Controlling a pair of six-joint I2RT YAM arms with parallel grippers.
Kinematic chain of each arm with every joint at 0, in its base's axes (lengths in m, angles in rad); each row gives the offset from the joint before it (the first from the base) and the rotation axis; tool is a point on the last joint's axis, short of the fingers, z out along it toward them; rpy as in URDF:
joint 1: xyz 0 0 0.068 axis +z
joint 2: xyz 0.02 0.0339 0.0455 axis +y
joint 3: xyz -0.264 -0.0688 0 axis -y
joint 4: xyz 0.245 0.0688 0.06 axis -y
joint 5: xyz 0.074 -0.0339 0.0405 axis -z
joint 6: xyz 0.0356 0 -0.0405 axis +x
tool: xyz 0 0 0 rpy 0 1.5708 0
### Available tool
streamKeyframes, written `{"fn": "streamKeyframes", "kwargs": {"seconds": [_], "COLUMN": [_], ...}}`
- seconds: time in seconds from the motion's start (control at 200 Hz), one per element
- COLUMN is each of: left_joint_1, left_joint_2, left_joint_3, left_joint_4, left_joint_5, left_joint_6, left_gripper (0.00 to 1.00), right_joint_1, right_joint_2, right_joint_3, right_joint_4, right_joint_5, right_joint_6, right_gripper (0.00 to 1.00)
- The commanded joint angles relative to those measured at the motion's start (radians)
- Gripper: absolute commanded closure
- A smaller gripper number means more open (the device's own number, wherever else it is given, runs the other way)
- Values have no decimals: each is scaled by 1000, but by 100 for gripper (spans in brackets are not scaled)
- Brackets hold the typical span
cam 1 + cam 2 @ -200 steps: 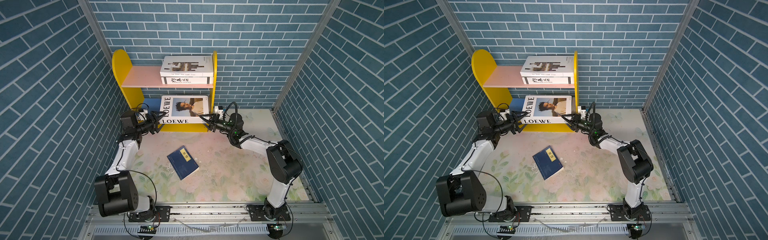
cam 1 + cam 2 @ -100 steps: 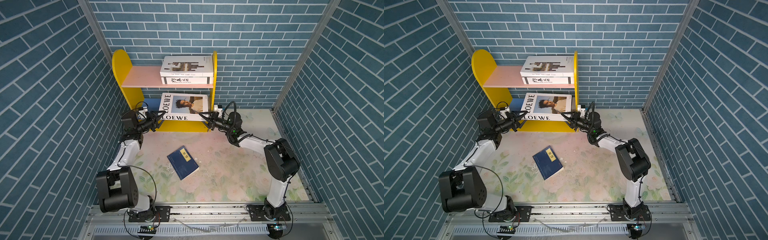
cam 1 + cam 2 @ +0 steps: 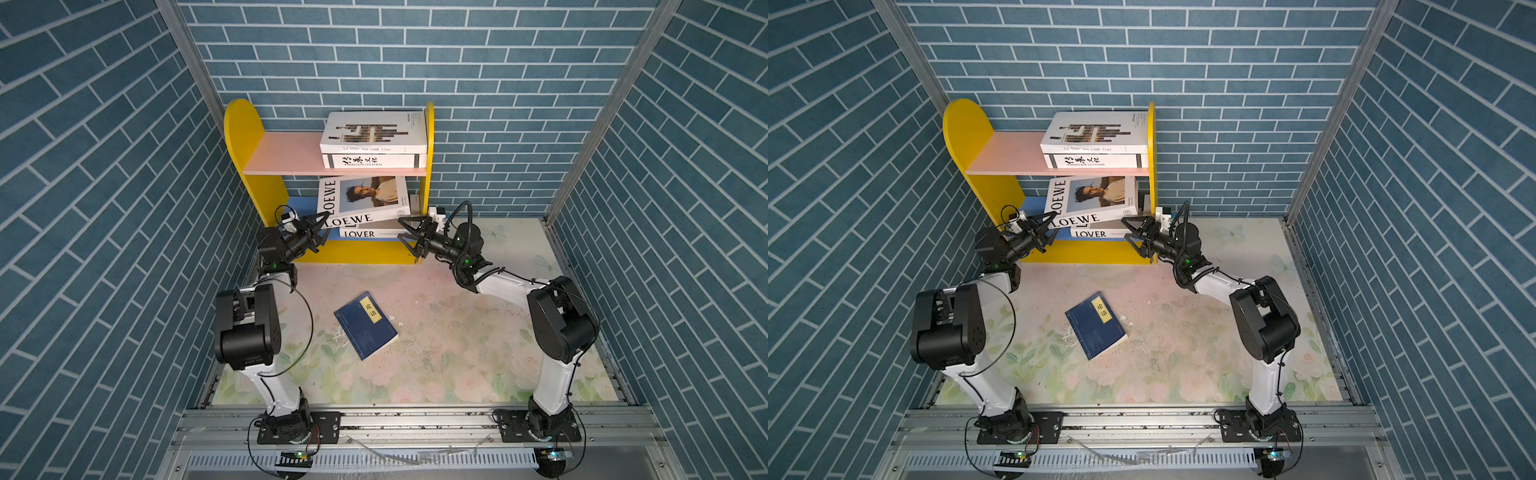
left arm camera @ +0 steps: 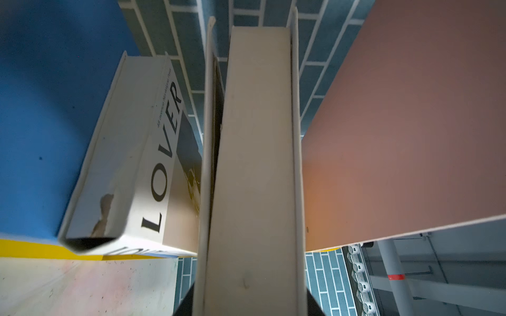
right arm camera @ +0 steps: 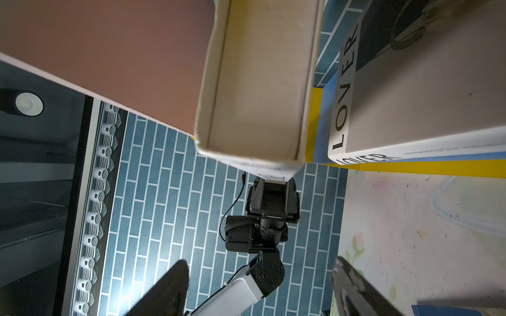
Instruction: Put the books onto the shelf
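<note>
Left end effector clamps the LOEWE book.

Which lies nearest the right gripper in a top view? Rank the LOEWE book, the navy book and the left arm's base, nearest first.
1. LOEWE book, just ahead of the open right gripper.
2. navy book, lying in the middle, toward the front.
3. left arm's base, front left corner.

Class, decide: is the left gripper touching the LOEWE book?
Touching. The left wrist view shows the LOEWE book wedged tightly between the dark jaws of the left gripper, with no gap on either side.
</note>
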Motion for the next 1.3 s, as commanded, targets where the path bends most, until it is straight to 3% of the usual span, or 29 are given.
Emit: {"fn": "streamKeyframes", "kwargs": {"seconds": [0.0, 0.295, 0.465, 0.57, 1.295], "left_joint_1": [-4, -16, -31, -41, -92], "left_joint_2": [-16, -106, -79, -53, 44], "left_joint_3": [71, 128, 172, 204, 306], "left_joint_4": [159, -366, -449, -457, -571], "left_joint_5": [20, 80, 82, 72, -9], "left_joint_6": [-40, 335, 394, 398, 480], "left_gripper": [73, 72, 72, 72, 71], "right_joint_1": [-4, -34, -35, -35, -32], "right_joint_2": [-59, -184, -257, -273, -123], "right_joint_3": [-37, -28, 72, 118, 299], "right_joint_4": [-30, -369, -736, -867, -948], "right_joint_5": [31, 91, 171, 223, 566], "right_joint_6": [-36, -270, -507, -585, -784], "right_gripper": [17, 12, 9, 8, 8]}}
